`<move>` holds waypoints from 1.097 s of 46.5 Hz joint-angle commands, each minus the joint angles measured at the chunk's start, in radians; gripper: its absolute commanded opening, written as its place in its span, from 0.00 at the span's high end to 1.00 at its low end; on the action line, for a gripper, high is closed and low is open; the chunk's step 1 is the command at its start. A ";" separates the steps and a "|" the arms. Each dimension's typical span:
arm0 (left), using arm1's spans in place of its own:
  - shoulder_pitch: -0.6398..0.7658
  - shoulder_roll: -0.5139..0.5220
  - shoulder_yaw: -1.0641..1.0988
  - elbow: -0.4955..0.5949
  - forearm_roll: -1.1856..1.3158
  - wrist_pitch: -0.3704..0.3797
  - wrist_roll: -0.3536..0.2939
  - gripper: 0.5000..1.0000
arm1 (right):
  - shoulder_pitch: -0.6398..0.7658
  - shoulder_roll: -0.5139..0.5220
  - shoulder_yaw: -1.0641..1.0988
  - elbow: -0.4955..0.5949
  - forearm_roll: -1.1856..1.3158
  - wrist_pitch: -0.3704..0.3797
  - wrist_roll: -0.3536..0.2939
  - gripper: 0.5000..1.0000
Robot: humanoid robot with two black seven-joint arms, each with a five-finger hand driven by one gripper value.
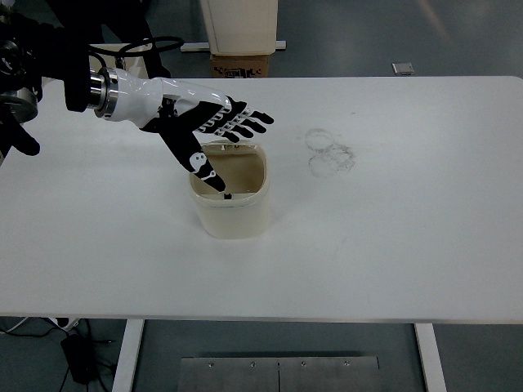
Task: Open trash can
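Cream plastic trash can (231, 200) is set mid-table, nearer the front edge of the white table (392, 245), mouth showing. Left hand (211, 131) is spread flat over its rear-left rim, nothing held.

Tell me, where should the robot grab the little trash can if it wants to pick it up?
Probably by the trash can rim, coming straight down from above. It stands upright on the white table with its top open, so fingers could likely hook over a wall. The left hand already hovers open over the back edge.
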 commanded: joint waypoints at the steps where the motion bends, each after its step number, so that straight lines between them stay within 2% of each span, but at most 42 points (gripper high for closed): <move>1: 0.029 0.006 -0.061 0.035 -0.069 0.002 -0.002 0.00 | 0.000 0.000 0.000 0.000 0.000 0.000 0.000 0.01; 12: 0.187 -0.005 -0.290 0.259 -0.134 -0.002 -0.009 0.00 | 0.000 0.000 0.000 0.000 0.000 0.000 0.000 0.01; 25: 0.430 -0.017 -0.557 0.404 -0.244 0.008 -0.021 0.00 | 0.000 0.000 0.000 0.000 0.000 0.000 0.000 0.01; 44: 0.663 -0.146 -0.830 0.559 -0.410 0.009 -0.022 0.00 | 0.000 0.000 0.000 0.000 0.000 0.000 0.000 0.01; 51: 0.723 -0.215 -0.903 0.686 -0.439 0.003 -0.022 0.00 | 0.000 0.000 0.000 0.000 0.000 0.000 0.000 0.01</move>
